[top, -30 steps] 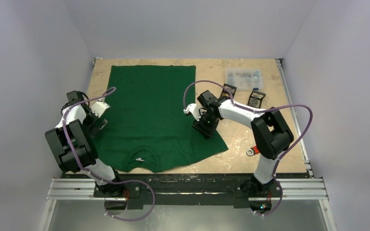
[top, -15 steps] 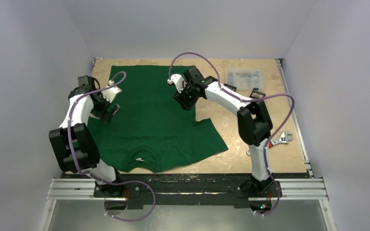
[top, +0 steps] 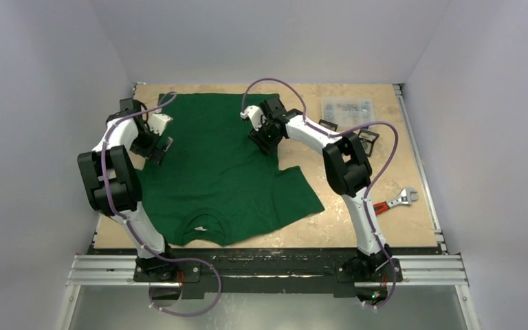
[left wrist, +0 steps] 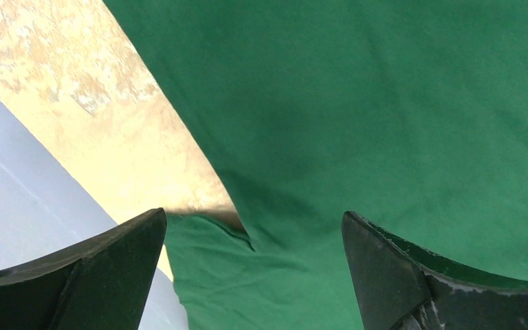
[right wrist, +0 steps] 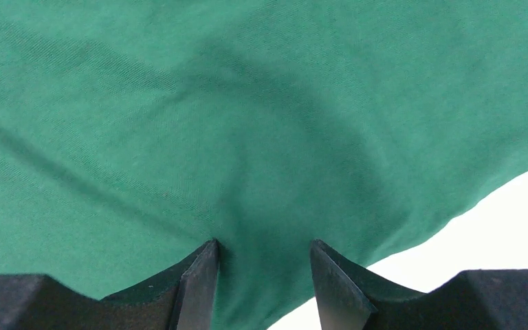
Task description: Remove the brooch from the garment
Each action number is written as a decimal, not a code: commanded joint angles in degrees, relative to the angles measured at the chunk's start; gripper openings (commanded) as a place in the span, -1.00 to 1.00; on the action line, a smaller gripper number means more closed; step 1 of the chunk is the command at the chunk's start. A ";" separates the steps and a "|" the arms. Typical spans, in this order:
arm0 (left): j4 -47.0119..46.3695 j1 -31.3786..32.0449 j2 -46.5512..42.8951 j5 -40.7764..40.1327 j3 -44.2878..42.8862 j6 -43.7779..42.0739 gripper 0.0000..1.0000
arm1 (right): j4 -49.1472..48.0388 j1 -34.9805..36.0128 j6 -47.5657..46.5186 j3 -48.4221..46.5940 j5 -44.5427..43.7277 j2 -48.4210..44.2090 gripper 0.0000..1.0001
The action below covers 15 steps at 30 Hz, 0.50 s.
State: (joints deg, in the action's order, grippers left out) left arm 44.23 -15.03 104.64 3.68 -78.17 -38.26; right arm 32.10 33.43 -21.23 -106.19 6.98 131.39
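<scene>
Apparently a search step: no brooch shows. Cloth of the garment (top: 213,165) lies unpinched below the parted right gripper (right wrist: 263,275) fingers; the left gripper (left wrist: 254,268) gapes above its edge. Next, spread it, find the brooch

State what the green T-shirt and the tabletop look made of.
Dark green T-shirt: soft matt knit cloth, perhaps cotton; fine weave lines and soft folds show. Tan tabletop: matt mottled board, likely plywood or chipboard.
</scene>
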 commanded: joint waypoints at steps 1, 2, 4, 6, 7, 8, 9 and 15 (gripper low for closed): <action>-1.63 1.32 5.12 -5.52 -6.19 2.05 1.00 | -0.68 -2.52 -0.77 -4.55 -2.66 3.12 0.09; -1.71 1.40 6.39 -6.71 -7.30 2.20 1.00 | -0.51 -2.80 -1.09 -5.15 -2.76 3.68 0.09; -2.08 1.71 8.63 -8.41 -8.98 1.87 1.00 | -0.38 -2.99 -1.30 -6.02 -2.93 4.38 0.09; -2.63 2.05 10.32 -9.81 -10.48 1.43 1.00 | -0.50 -3.07 -1.46 -6.34 -2.94 4.63 0.09; -2.61 2.24 11.12 -10.39 -11.20 1.14 1.00 | -0.46 -3.09 -1.50 -6.39 -2.87 4.62 0.09; -2.35 2.49 12.16 -10.95 -12.17 0.97 1.00 | -0.46 -3.07 -1.50 -6.40 -2.78 4.65 0.09; -2.07 2.51 13.06 -11.39 -13.05 0.96 1.00 | -0.39 -3.07 -1.47 -6.32 -2.65 4.55 0.09; -0.92 2.61 16.26 -11.97 -16.89 1.72 1.00 | 1.06 -3.04 -2.12 -5.59 -1.25 3.27 0.12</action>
State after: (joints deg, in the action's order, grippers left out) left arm 42.94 -12.67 120.20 -6.72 -91.57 -37.10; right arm 31.73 30.89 -21.71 -111.37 7.01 134.69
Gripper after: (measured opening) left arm 0.998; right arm 0.551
